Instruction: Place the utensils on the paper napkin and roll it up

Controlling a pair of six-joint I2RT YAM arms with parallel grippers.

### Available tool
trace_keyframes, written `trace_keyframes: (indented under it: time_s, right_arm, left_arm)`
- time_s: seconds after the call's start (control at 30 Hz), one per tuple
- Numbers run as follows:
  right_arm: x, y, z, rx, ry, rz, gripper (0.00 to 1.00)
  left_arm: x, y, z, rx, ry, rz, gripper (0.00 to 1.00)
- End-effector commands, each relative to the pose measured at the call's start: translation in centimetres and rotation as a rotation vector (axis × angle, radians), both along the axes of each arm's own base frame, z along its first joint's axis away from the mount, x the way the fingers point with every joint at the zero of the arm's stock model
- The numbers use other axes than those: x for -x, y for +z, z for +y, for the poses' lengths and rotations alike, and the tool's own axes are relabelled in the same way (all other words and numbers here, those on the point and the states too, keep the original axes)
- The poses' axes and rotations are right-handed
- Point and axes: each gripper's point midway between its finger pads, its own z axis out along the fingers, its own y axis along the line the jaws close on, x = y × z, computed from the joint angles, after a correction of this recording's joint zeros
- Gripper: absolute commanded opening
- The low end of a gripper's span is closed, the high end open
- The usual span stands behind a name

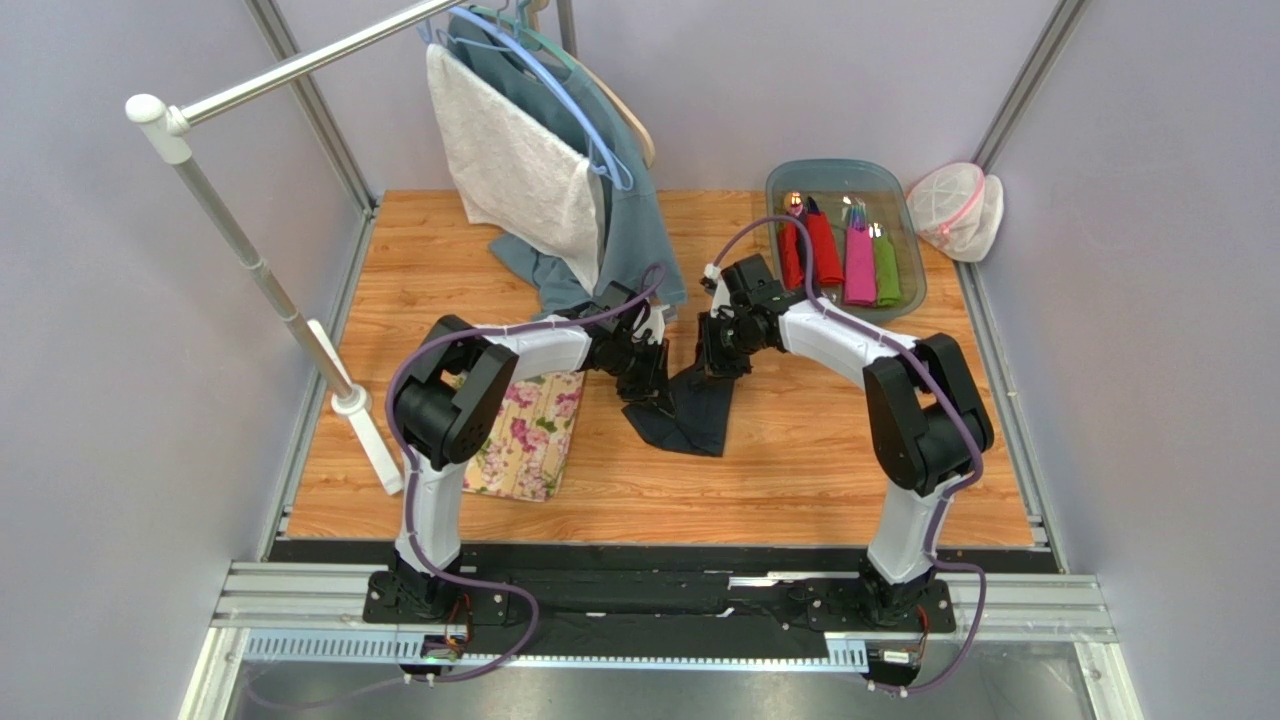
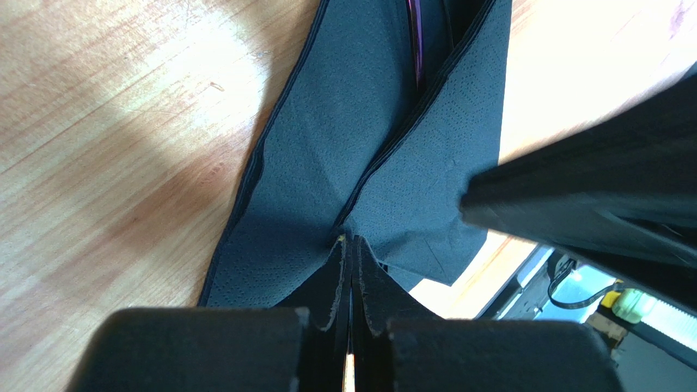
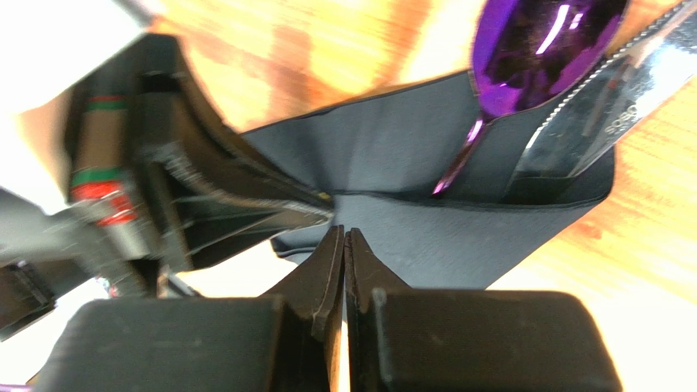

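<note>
We see the left fingers (image 2: pixel 327 286) pressed together, with a fold of the paper napkin (image 2: pixel 344 122) pinched between their tips. From the tips the napkin runs straight ahead as a long dark strip lying on the wooden worktop (image 2: pixel 106 122). Its two flaps overlap along a seam that begins right at the tips. Just to the right of these fingers, the dark body of the other arm's hand fills the corner of the view.

The right fingers (image 3: pixel 319 278) are pressed together too. Their tips sit at the napkin's folded edge, and as far as this blurred view lets us judge, they are shut on nothing, just above it. Ahead of them and to the right, the bowl of the purple spoon (image 3: pixel 540 49) sticks out past the napkin's far edge, while its thin handle slips under a flap. Just beside it on the right, a silver utensil (image 3: pixel 605 114) with a toothed edge also has its near end tucked into the napkin.

From above, both pairs of fingers stand close together over the middle and far part of the napkin at mid-worktop. The floral mat (image 1: pixel 526 435) lies flat out to the left of the left fingers. A clear tub (image 1: pixel 842 164) of red, pink and green rolls sits well beyond the right fingers.
</note>
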Motion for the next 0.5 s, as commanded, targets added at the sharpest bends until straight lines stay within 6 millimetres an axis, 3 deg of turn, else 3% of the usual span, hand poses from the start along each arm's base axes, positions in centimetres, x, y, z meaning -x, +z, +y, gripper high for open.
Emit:
trace_keyframes:
  time_s: [0.0, 0.3, 0.47]
  right_arm:
    - [-0.9, -1.3, -0.5, 0.066, 0.015, -0.042, 0.04]
    - [0.2, -5.0, -0.8, 0.155, 0.06, -0.004, 0.04]
    - [1.3, -6.6, -1.1, 0.17, 0.088, 0.027, 0.03]
  left_arm:
    - [0.6, -0.8, 1.2, -0.062, -0.006, -0.006, 0.0]
    - [0.6, -0.6, 1.3, -0.058, -0.003, -0.007, 0.0]
    - [0.3, 1.6, 0.6, 0.022, -0.01, -0.059, 0.02]
